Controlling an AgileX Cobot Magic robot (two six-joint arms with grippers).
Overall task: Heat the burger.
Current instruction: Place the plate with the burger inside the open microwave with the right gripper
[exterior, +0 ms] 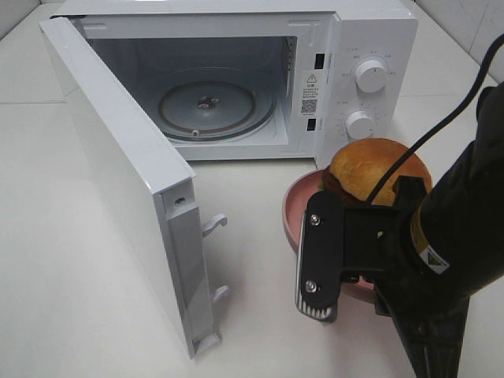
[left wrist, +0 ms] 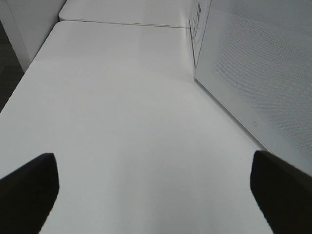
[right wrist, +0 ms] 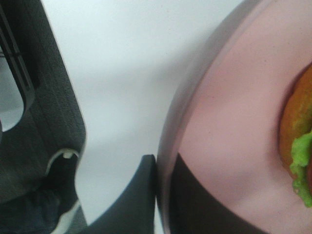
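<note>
The burger point(exterior: 370, 169), a golden bun with lettuce, sits on a pink plate point(exterior: 298, 213) held above the table in front of the microwave's control panel. In the right wrist view the burger's point(right wrist: 297, 146) edge shows on the plate point(right wrist: 229, 122). My right gripper point(exterior: 339, 287) is shut on the plate's near rim, with one finger point(right wrist: 139, 195) outside and one inside the rim point(right wrist: 163, 200). The white microwave point(exterior: 370, 47) stands open, its glass turntable point(exterior: 209, 106) bare. My left gripper point(left wrist: 156, 195) is open and empty over bare table, out of the exterior view.
The microwave door point(exterior: 118, 173) swings wide to the left and reaches toward the table's front; its outer face shows in the left wrist view point(left wrist: 253, 63). Two knobs point(exterior: 370, 75) are on the panel. The table edge and dark floor show in the right wrist view point(right wrist: 44, 122).
</note>
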